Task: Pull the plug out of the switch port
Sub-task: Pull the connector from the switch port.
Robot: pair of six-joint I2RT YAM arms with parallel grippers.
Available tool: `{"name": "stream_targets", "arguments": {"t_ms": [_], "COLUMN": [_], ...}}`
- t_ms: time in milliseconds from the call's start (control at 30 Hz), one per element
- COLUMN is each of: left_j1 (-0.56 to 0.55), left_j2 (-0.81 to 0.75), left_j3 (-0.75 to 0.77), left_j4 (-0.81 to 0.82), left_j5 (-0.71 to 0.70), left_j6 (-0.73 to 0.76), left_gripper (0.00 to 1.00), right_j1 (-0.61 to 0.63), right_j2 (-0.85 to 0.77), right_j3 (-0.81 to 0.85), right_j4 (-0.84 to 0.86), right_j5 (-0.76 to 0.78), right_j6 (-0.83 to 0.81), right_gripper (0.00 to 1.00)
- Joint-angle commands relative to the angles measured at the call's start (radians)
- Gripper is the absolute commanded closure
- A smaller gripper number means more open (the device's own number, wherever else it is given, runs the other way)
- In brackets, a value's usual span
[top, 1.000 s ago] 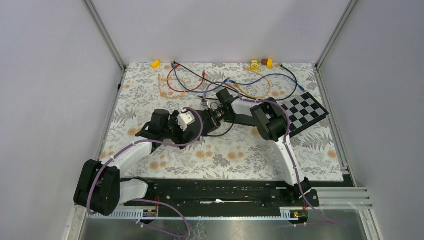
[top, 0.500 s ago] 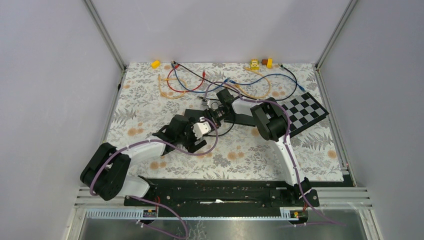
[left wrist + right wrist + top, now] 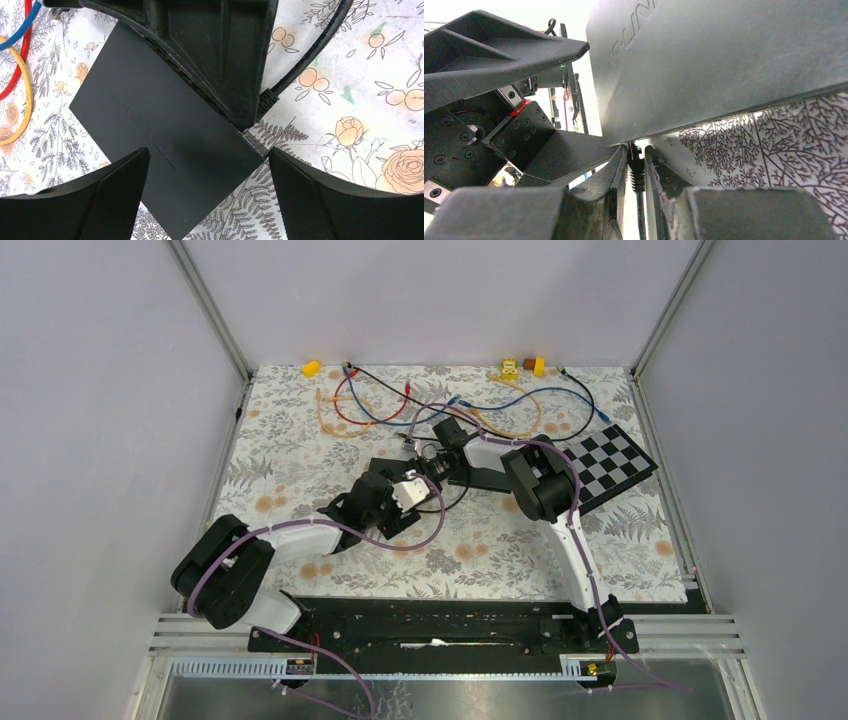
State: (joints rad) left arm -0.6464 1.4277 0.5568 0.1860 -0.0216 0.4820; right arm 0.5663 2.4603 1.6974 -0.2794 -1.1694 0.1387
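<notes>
Right wrist: right fingers (image 3: 616, 170) pinch the plug (image 3: 636, 174), seated in the switch (image 3: 724, 60) at mid surface (image 3: 620, 540). Left fingers (image 3: 110, 192) spread wide, straddling the switch. Extraction step, I reckon. Next: left braces it, right pulls straight back along the cable (image 3: 310, 55).

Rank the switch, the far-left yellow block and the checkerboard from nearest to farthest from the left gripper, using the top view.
1. switch, directly beneath the left gripper.
2. yellow block, far-left corner.
3. checkerboard, right side.
</notes>
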Motion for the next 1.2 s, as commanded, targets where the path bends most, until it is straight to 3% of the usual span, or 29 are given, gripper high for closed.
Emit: {"name": "stream_targets", "arguments": {"t_ms": [0, 567, 833, 1167], "left_j1": [-0.004, -0.004, -0.004, -0.003], "left_j2": [0.017, 0.007, 0.014, 0.018], "left_j3": [0.010, -0.016, -0.020, -0.018], "left_j4": [0.086, 0.072, 0.062, 0.051], "left_j5": [-0.093, -0.106, -0.066, -0.060], "left_j6": [-0.019, 0.001, 0.004, 0.004], "left_gripper": [0.11, 0.13, 0.14, 0.14], "right_j1": [-0.023, -0.022, -0.021, -0.024], "right_j2": [0.037, 0.026, -0.020, 0.014], "right_j3": [0.019, 0.038, -0.075, 0.043], "right_j4": [-0.012, -0.063, 0.113, -0.105], "right_j5": [0.090, 0.098, 0.087, 0.124], "right_j6": [-0.035, -0.076, 0.041, -0.131], "right_gripper": [1.00, 1.00, 1.00, 1.00]}}
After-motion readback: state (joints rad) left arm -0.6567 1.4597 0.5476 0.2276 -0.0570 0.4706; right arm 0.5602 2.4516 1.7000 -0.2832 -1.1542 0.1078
